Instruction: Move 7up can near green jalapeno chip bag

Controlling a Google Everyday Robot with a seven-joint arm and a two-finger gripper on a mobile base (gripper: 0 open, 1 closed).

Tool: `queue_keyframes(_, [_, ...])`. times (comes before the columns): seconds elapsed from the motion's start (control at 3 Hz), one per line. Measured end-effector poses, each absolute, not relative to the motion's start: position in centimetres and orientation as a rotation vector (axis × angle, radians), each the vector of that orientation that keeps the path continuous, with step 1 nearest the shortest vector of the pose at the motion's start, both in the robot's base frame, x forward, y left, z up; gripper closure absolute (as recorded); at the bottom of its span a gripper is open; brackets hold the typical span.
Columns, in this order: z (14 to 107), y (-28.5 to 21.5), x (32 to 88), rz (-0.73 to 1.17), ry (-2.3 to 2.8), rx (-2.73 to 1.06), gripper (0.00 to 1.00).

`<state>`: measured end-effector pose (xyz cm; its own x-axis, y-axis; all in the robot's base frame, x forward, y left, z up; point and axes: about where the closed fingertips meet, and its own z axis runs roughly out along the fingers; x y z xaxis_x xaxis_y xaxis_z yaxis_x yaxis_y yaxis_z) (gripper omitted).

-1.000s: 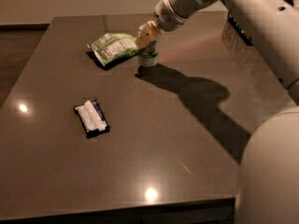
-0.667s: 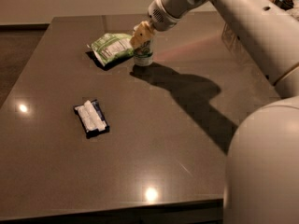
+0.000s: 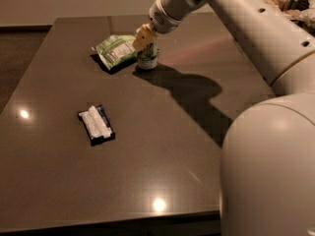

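The 7up can (image 3: 147, 59), white-silver with green markings, stands upright at the back middle of the dark table (image 3: 162, 146). It is right beside the right edge of the green jalapeno chip bag (image 3: 114, 51), which lies flat with its white label panel up. My gripper (image 3: 144, 38) comes down from the upper right and is opening around the can's top. Its yellowish fingers (image 3: 141, 35) cover the can's upper part. The can's base is at or just above the table surface.
A small dark-blue packet with white contents (image 3: 96, 125) lies at the left middle of the table. My white arm (image 3: 236, 18) spans the upper right, and its large body (image 3: 270, 171) fills the lower right. The arm's shadow falls right of the can.
My gripper has carried the can a little to the left, closer to the chip bag, and it now stands by the bag's right edge.
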<state>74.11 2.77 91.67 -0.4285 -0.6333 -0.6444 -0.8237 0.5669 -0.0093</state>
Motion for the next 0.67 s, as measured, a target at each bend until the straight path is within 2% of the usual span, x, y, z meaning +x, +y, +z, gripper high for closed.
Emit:
queue_keyframes(0.33, [91.38, 3.01, 74.16, 0.415, 2.201, -1.165, 0.13])
queue_keyframes(0.67, [91.10, 3.24, 74.18, 0.418, 2.203, -1.170, 0.00])
